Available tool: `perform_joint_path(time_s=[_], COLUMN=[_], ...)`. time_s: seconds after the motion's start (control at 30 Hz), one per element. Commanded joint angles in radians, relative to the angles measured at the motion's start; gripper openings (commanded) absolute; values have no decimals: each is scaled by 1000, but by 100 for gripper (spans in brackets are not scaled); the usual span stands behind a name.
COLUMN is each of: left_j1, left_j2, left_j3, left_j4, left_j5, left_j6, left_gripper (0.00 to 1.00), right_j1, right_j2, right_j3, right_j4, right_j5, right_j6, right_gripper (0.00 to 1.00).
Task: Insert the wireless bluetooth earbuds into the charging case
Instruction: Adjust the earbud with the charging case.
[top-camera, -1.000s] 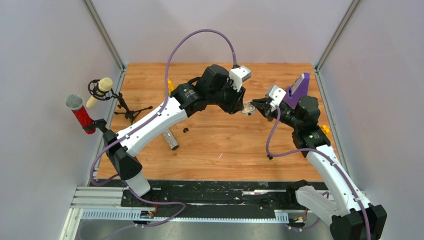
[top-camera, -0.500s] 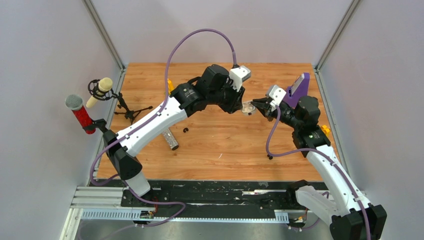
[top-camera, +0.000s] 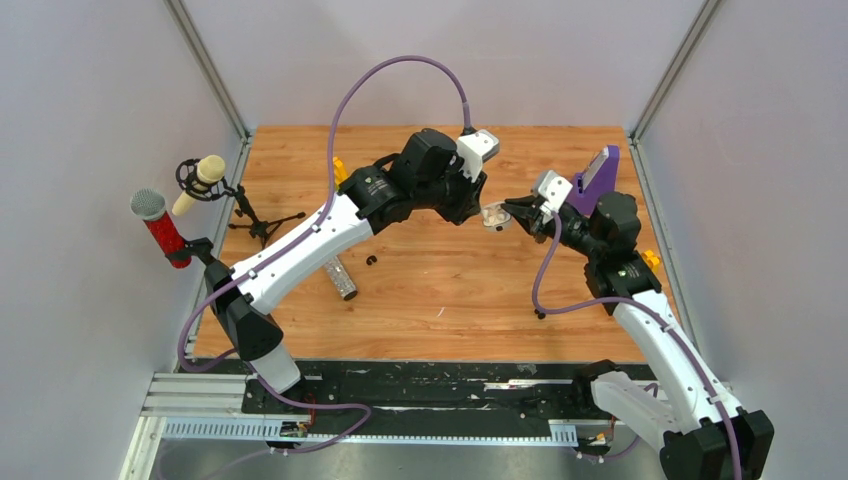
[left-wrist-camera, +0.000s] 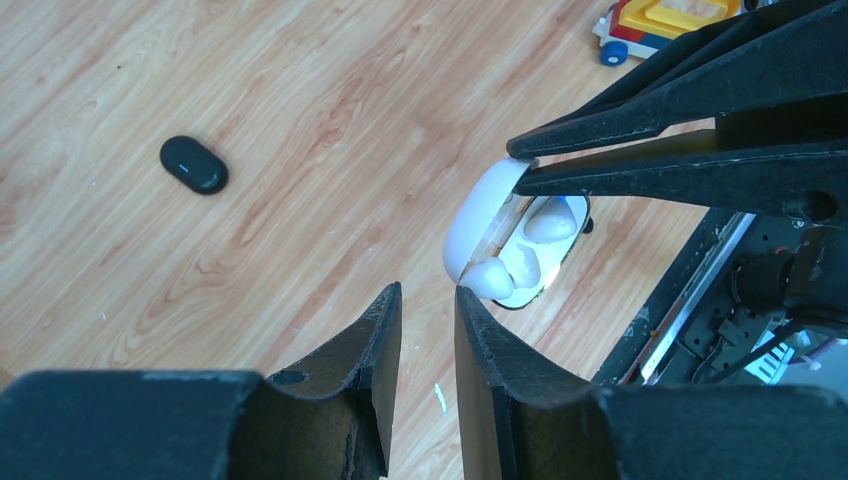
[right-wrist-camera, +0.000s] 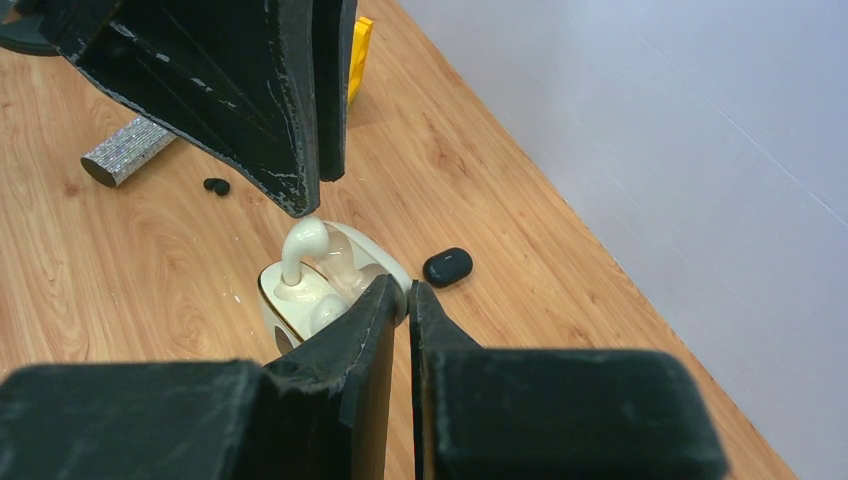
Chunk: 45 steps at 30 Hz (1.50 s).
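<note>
Case pinched, bud sticking up!
Right gripper (right-wrist-camera: 400, 292) is clamped on the lid of the open charging case (right-wrist-camera: 272, 302). Left gripper (left-wrist-camera: 428, 295), jaws a slit apart and empty, hovers with its tips right over a white earbud (right-wrist-camera: 303, 245) standing head-up in the case. A second white bud (left-wrist-camera: 551, 220) sits beside it.

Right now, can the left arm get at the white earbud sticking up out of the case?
Probably yes: the left fingers hang over the white earbud with nothing between, while the right fingers hold the case by its lid.
</note>
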Motion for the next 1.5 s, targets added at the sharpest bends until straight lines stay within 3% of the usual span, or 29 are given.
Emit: perform_joint_path(time_s=[0.0, 1.03, 1.47], left_j1=[-5, -5, -5], left_j2=[-5, -10, 5], left_j3=[27, 30, 44], left_j4=[11, 4, 3], left_j5=[-11, 20, 33], left_j6=[16, 3, -5], left_gripper=[33, 33, 33], right_j1=[-3, -3, -2], right_j2=[-29, -19, -22], right_j3=[24, 18, 23], right_j4=[34, 55, 36], right_j5=[-35, 6, -46], right_j6=[0, 6, 8], right_gripper=[0, 0, 0])
